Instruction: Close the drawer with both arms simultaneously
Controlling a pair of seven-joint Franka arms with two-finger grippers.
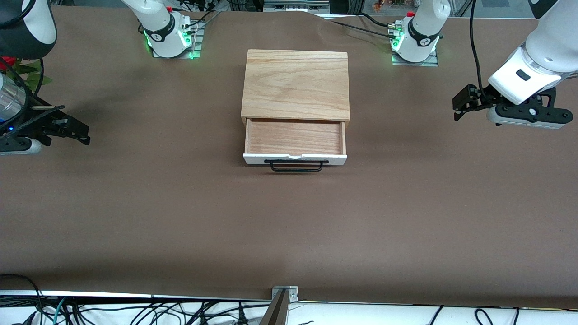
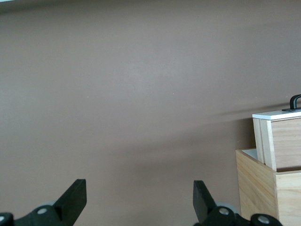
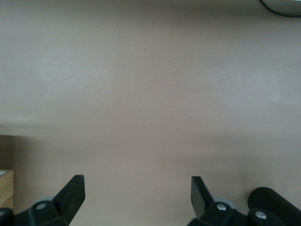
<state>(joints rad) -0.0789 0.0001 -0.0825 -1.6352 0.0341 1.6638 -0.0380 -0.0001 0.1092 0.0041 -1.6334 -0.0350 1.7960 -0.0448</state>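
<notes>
The drawer [image 1: 295,137] is pulled out of the small oak box [image 1: 295,83] at the table's middle, and its tray is empty. Its white front panel [image 1: 295,158] and black wire handle [image 1: 296,166] face the front camera. My left gripper [image 1: 459,107] hangs open and empty above the table at the left arm's end, well apart from the drawer. My right gripper [image 1: 81,134] hangs open and empty at the right arm's end. The left wrist view shows its open gripper [image 2: 139,197], the drawer [image 2: 282,141] and its handle [image 2: 295,101]. The right wrist view shows its open gripper [image 3: 138,193] over bare table.
The brown table cover [image 1: 289,225] lies bare around the box. A red flower with green leaves [image 1: 18,67] and a silver cylinder [image 1: 8,101] sit at the right arm's end. A metal bracket [image 1: 284,295] and cables lie at the table's near edge.
</notes>
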